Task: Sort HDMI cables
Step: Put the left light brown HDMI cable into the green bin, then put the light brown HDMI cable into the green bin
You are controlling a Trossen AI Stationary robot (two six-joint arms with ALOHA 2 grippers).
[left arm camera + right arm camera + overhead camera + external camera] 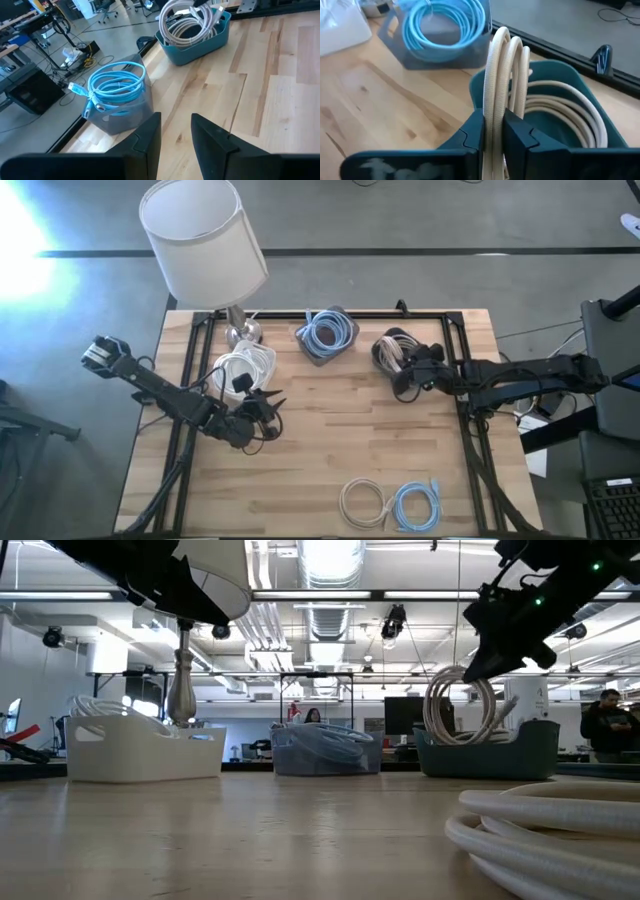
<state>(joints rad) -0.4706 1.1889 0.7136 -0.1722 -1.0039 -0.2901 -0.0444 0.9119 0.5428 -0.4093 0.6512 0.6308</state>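
My right gripper (pixel 493 131) is shut on a beige HDMI coil (pixel 459 705) over the teal bin (pixel 397 352) at the far right of the table; more beige coils (pixel 570 107) lie inside the bin. My left gripper (pixel 175 137) is open and holds nothing. It hovers beside the white bin of white coils (pixel 244 368). Light blue coils (pixel 326 332) lie in the grey bin (pixel 122 117) at the far middle. A beige coil (pixel 364 502) and a light blue coil (pixel 417 505) lie flat by the near edge. My right gripper pinches several turns of the beige coil (pixel 495 95) together between its two fingers. It comes slanting down from the table's right. The coil stands on edge below the fingers, and its lower part (pixel 452 735) dips behind the teal bin's wall.
A lamp with a white shade (pixel 203 238) stands on its metal base (pixel 243 332) at the far left, next to the white bin. The three bins line the far edge. Bare wood (pixel 340 430) lies between the bins and the two near coils. People show in the room behind.
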